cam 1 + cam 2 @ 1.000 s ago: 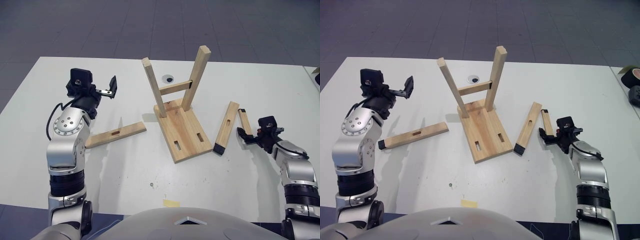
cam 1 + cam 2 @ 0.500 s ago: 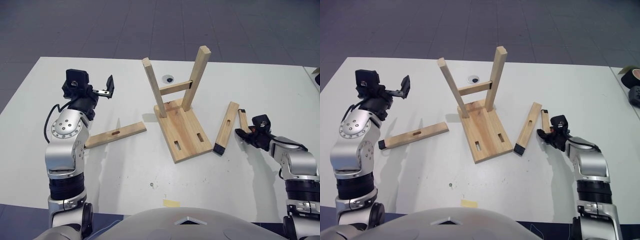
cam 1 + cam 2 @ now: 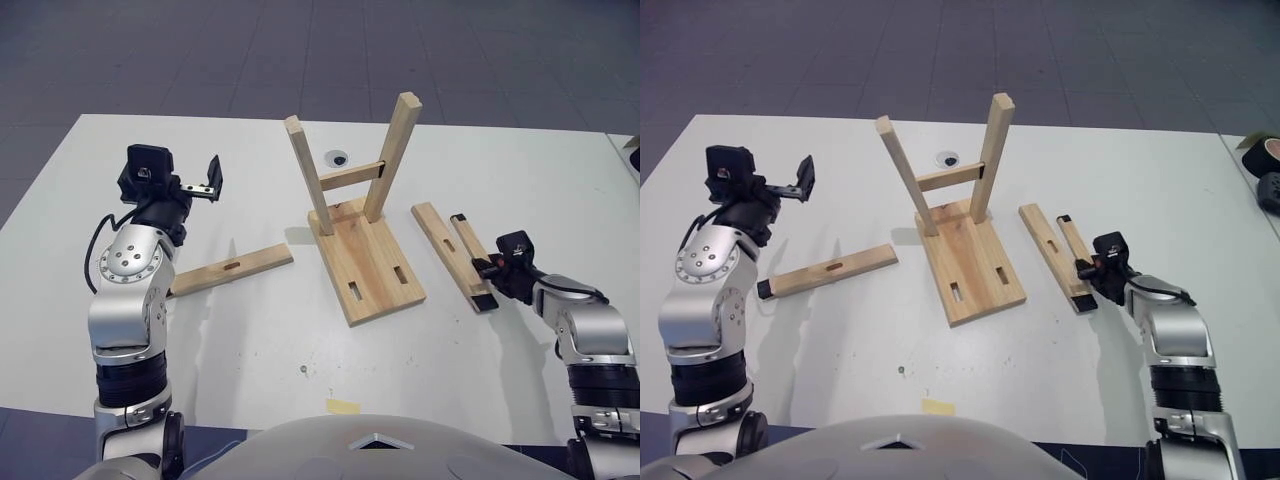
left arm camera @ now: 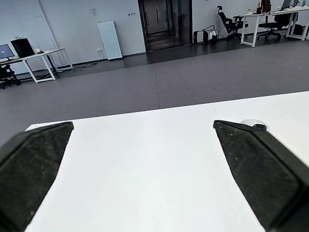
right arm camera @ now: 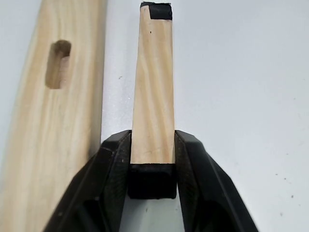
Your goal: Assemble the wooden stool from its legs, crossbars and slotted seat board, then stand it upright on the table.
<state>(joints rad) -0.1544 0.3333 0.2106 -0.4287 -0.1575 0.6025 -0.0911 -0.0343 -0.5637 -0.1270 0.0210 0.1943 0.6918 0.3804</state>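
Both head eyes look forward and down over the white tabletop [image 3: 250,340], sharing the pale wooden slotted seat board [image 3: 365,258] mid-frame; the left wrist camera, well left of that board, faces low across the tabletop, while the right one hangs close over a thin black-tipped wooden crossbar [image 5: 152,87] right of it.

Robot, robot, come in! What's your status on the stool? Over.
Left gripper open, raised. Right gripper shut on crossbar. Seat board has two legs in. Loose leg lies beside crossbar.
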